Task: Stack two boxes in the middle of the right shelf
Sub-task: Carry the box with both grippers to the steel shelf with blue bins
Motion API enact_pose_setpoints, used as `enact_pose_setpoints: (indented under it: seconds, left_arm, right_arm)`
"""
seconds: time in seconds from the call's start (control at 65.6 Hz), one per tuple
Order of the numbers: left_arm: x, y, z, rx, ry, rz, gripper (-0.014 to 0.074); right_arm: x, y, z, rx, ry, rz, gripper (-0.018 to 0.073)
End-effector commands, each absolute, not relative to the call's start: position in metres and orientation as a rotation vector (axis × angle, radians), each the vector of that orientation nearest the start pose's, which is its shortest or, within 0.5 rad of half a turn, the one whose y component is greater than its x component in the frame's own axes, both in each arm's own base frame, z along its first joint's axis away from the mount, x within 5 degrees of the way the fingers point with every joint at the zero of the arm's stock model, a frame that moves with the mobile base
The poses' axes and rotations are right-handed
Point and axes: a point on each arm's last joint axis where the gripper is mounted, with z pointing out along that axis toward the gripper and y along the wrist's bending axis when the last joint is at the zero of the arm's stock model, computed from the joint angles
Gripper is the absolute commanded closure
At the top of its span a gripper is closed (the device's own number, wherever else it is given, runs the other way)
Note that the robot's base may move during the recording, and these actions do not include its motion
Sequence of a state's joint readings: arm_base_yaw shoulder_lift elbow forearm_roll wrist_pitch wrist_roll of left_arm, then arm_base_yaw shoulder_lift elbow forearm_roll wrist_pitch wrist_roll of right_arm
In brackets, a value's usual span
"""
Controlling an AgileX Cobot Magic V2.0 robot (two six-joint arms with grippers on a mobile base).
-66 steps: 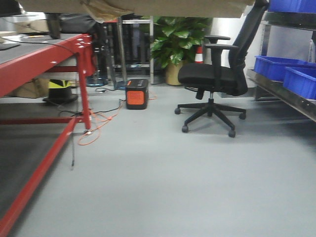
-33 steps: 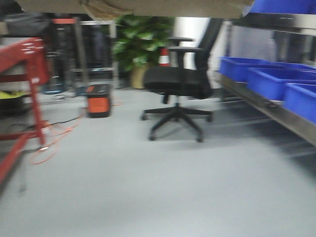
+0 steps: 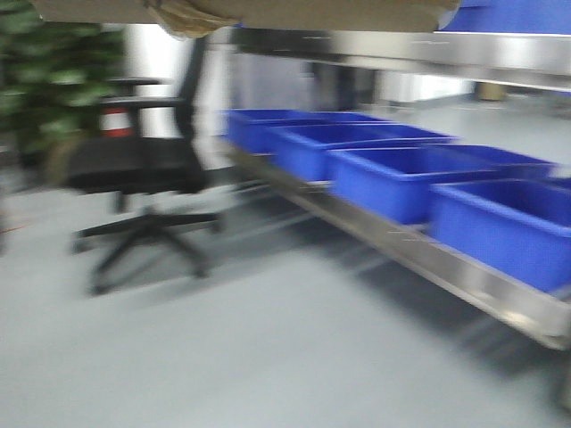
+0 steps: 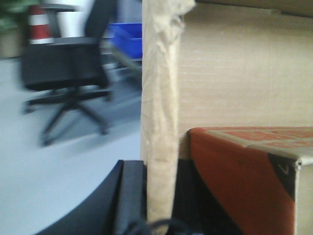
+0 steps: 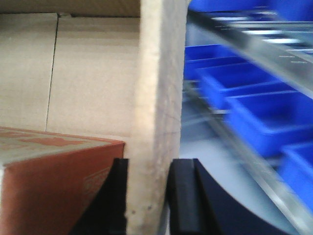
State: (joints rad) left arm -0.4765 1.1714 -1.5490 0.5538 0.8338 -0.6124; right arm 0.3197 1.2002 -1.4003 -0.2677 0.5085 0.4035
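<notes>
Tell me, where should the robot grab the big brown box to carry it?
By its thin upright side panels, one claw coming in from each side. Seen edge-on, each panel is slim enough to slip between the fingers, just as the left claw and right claw pinch the brown box now.

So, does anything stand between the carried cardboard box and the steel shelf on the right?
Nothing visible does. Open floor lies between the cardboard box and the steel shelf board. The office chair stands off to the left; blue bins sit on the lower board. The view is blurred.
</notes>
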Motion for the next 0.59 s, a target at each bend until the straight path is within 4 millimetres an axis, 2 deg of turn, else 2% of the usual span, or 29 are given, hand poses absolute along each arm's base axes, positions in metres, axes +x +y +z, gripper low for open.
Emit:
enact_pose_setpoints:
  seconds: [0.0,0.579]
  left_arm:
    - [0.2047,-0.0600,0.5158,-0.048,1.793,-0.055,0.0708]
    - [0.2047,-0.0600,0.5158,-0.048,1.793,-0.055,0.0708]
  right_arm:
    - [0.2421,0.0612,0.4834,-0.049,1.721,0.179,0.0728]
    - [0.2421,0.0612,0.4834,-0.049,1.721,0.179,0.0728]
